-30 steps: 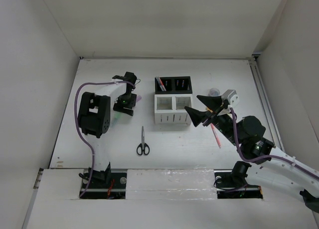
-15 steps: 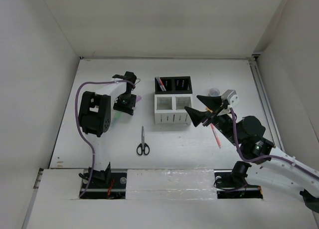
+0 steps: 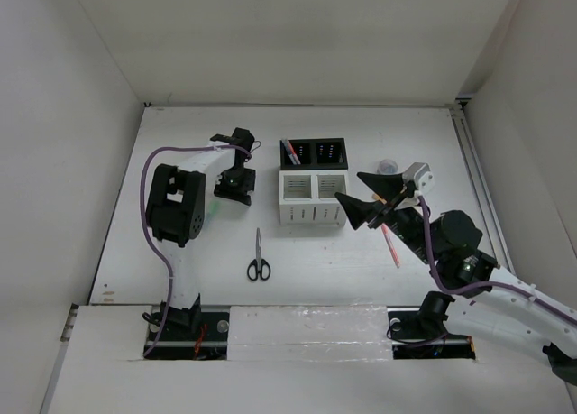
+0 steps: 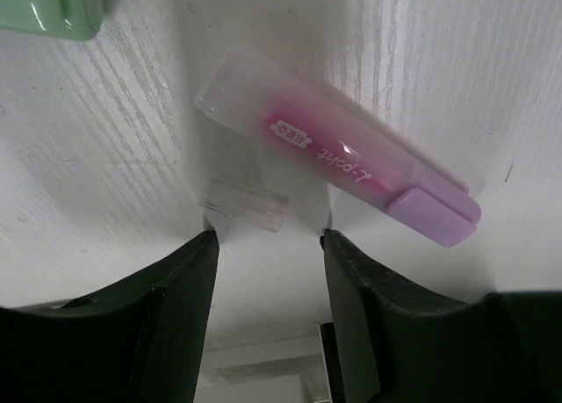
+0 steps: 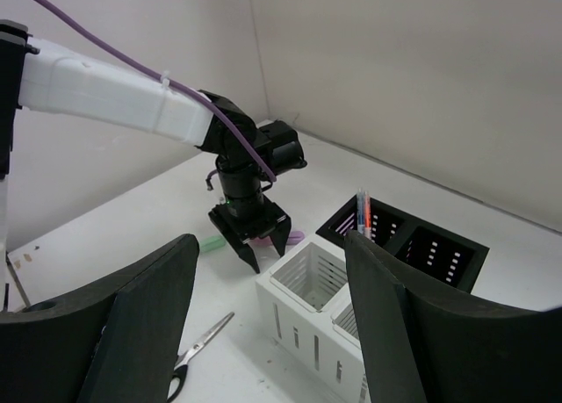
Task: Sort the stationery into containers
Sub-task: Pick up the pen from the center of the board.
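Pointing down at the desk (image 3: pixel 180 134), the left claw (image 4: pixel 268 245) has its fingers (image 4: pixel 176 315) spread, with nothing between them. A pink highlighter (image 4: pixel 338 153) lies flat on the desk just past the fingertips. It is set crosswise to them, with its lilac cap toward the right of the wrist view. A green highlighter (image 4: pixel 57 3) lies a little farther off, cut by the upper left corner of that view. Both are in the left half of the desk, toward the far edge and left of the containers.

The containers sit near the middle of the desk, closer to the far edge. They are a black pair (image 3: pixel 314 151) joined to a white pair (image 3: pixel 313 197) in front of it. A few thin pens (image 3: pixel 290 151) lean in the left black compartment.

Black-handled scissors (image 3: pixel 258 256) lie closed toward the near edge, left of centre, with their handles nearest the arms. A pink pen (image 3: pixel 389 244) lies in the right half beside the right arm. A small clear round object (image 3: pixel 388 165) rests to the right of the black pair.

The right claw (image 3: pixel 350 187) hangs above the desk just right of the white pair, its fingers wide apart and gripping nothing.
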`<state>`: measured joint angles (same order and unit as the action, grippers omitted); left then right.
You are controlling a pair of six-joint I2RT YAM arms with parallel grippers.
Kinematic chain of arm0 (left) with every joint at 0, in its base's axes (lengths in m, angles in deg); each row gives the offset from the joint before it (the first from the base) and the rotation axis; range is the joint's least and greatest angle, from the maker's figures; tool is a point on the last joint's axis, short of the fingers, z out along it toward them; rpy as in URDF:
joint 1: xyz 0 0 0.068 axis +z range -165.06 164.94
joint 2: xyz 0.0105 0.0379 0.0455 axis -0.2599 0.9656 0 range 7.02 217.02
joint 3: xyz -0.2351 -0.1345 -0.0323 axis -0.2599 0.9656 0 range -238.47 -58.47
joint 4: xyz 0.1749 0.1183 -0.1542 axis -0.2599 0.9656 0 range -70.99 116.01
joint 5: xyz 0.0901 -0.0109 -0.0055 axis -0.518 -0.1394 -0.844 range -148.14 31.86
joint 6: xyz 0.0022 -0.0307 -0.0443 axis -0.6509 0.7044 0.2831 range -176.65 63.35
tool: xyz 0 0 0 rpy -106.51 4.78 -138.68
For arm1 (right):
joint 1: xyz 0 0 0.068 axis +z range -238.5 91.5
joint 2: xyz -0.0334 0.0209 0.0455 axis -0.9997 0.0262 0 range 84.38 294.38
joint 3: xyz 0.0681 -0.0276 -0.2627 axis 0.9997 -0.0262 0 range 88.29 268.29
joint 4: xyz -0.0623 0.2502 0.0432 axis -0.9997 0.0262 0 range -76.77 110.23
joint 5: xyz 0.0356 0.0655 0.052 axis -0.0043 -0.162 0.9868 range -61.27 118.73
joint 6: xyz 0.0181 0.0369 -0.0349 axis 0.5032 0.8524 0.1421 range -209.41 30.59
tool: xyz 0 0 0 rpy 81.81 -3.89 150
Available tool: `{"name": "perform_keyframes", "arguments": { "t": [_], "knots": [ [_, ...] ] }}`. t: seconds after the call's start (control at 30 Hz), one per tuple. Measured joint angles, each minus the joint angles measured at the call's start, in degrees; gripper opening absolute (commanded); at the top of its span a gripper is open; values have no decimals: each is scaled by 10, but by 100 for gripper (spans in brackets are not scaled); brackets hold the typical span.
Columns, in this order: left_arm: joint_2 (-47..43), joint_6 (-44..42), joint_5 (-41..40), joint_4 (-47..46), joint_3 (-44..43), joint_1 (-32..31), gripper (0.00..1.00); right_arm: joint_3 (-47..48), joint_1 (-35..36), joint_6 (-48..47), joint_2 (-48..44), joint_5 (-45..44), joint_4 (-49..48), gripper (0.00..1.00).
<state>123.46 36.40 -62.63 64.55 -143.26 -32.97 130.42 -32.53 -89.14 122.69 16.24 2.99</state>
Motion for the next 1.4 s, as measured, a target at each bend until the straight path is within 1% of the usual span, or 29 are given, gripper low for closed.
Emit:
{"name": "perform_keyframes", "arguments": {
  "t": [0.47, 0.73, 1.27, 1.33, 1.4],
  "knots": [
    [-2, 12, -3, 2, 3, 0, 47, -7, 0, 0, -3, 0, 2, 73],
    [-11, 18, -3, -1, 17, 12, 47, -7, 0, 0, -4, 0, 4, 73],
    [-19, 25, -26, 1, 27, 16, 47, -7, 0, 0, -4, 1, 4, 73],
    [-20, 25, -29, 3, 27, 16, 45, -7, 0, 0, -4, 1, 4, 73],
    [-21, 26, -29, 4, 28, 16, 41, -8, 0, 0, -5, 1, 5, 73]
  ]
}}
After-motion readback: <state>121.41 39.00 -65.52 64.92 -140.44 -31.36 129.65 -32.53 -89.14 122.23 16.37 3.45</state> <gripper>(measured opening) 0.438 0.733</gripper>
